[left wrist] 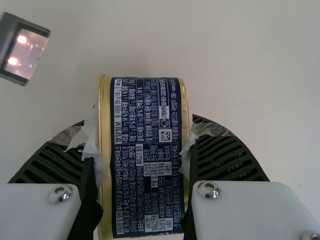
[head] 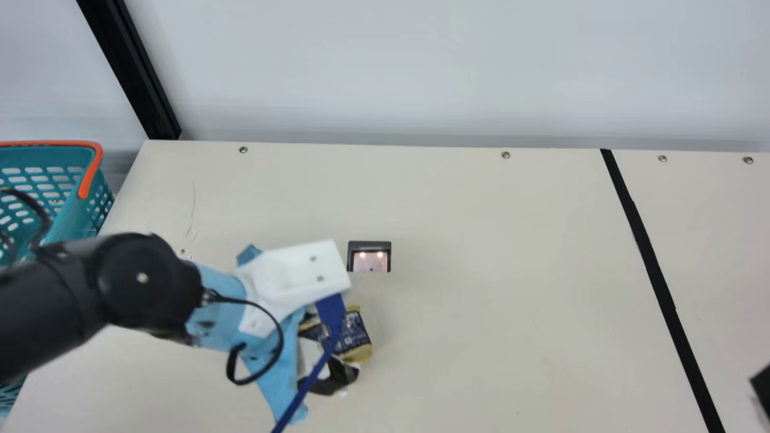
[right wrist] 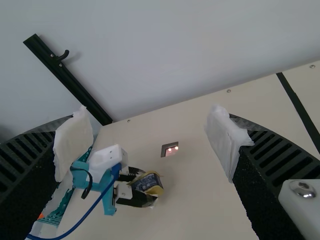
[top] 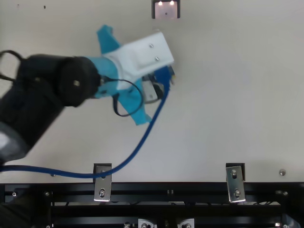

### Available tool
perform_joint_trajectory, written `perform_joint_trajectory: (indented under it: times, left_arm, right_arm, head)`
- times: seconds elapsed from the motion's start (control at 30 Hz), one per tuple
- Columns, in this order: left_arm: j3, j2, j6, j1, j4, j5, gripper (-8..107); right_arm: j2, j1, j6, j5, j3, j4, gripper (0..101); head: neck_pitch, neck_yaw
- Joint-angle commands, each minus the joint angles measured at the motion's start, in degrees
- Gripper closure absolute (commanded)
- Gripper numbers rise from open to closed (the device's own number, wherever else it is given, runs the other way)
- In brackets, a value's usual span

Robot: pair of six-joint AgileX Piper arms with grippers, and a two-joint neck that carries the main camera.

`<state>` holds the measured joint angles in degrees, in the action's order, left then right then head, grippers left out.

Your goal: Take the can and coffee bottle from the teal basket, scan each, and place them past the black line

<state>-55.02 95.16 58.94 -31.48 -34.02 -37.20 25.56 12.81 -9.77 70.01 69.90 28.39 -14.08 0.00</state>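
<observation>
So the can point(head: 356, 337) is kinda hard to make out in the main view, because the white housing point(head: 295, 276) and the blue cable point(head: 332, 313) are in front of part of it. Top view is worse, the housing hides nearly all of it. The teal basket point(head: 78, 222) is cut off at the main view's left edge and the left arm point(head: 144, 282) blocks some of it too, so I can't tell what's inside. Left wrist view is the good one: dark blue label, dense rows of tiny white print, a little square code, gold edging along the two sides facing the fingers. Whitish film on the fingers point(left wrist: 227, 155) covers bits of those gold edges. The left gripper point(head: 348, 349) has the can pinched between its fingers, near the scanner point(head: 369, 257) with its two lit spots, and on the basket side of the black line point(head: 659, 282). Can't tell if the can is touching the table point(head: 511, 313) tbh. Right gripper point(head: 763, 388) is just a dark blurry corner at the main view's right edge, but its own wrist view has the fingers spread wide, white padding on both.
</observation>
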Motion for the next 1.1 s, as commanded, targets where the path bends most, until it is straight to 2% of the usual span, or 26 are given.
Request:
perform_joint_trajectory:
  times: [0.0, 0.03, 0.07, 0.1, 0.13, 0.3, 0.5, 0.63, 0.8, 0.9, 0.97, 1.0, 1.07]
  left_arm:
    - [0.7, 1.0, 0.5, -1.2, -0.7, 1.5, 89]
    - [1.0, 1.4, 0.8, -1.6, -1.1, 2.1, 89]
    - [1.3, 1.7, 1.2, -2.0, -1.6, 2.6, 83]
    - [1.6, 1.8, 1.6, -2.2, -2.1, 3.0, 65]
    - [1.8, 1.8, 2.1, -2.3, -2.6, 3.3, 9]
    - [2.4, -1.4, 5.7, 0.0, -5.9, 0.9, 9]
    - [4.3, -8.7, 13.2, 7.6, -12.1, -2.3, 9]
    - [6.7, -13.4, 19.3, 12.3, -18.2, -0.3, 9]
    - [10.5, -18.7, 27.9, 17.1, -27.7, 3.6, 9]
    - [13.2, -22.3, 33.6, 19.2, -34.8, 6.4, 9]
    - [15.2, -24.6, 35.5, 20.2, -40.6, 9.1, 9]
    - [13.6, -22.5, 32.2, 19.6, -32.5, 6.7, 9]
    - [14.9, -24.3, 34.4, 20.3, -36.5, 8.6, 9]
  right_arm:
    - [0.0, 0.0, 0.0, 0.0, 0.0, 0.0, 0]
    - [0.0, 0.0, 0.0, 0.0, 0.0, 0.0, 0]
    - [0.0, 0.0, 0.0, 0.0, 0.0, 0.0, 0]
    - [0.0, 0.0, 0.0, 0.0, 0.0, 0.0, 0]
    - [0.0, 0.0, 0.0, 0.0, 0.0, 0.0, 0]
    - [0.0, 0.0, 0.0, 0.0, 0.0, 0.0, 0]
    - [1.2, -0.2, 0.7, -0.5, 0.0, -0.4, 0]
    - [5.1, -2.5, 1.9, -3.3, -0.3, -2.0, 0]
    - [12.2, -8.5, 1.3, -9.1, -1.3, -6.3, 0]
    - [17.1, -11.3, 1.2, -11.9, -1.4, -8.1, 0]
    - [20.6, -11.4, 2.6, -13.2, -0.8, -7.6, 0]
    - [16.7, -11.3, 1.4, -12.0, -1.3, -8.1, 0]
    - [19.4, -11.5, 2.6, -13.8, -0.9, -7.8, 0]
  head:
    - [-0.5, -0.2]
    - [-0.5, -0.2]
    - [-0.5, -0.2]
    - [-0.5, -0.2]
    - [-0.5, -0.2]
    - [-0.5, -0.2]
    - [-0.5, -0.2]
    - [-0.5, -0.2]
    - [-0.5, -0.2]
    - [-0.5, -0.2]
    - [-0.5, -0.2]
    - [-0.5, -0.2]
    - [-0.5, -0.2]
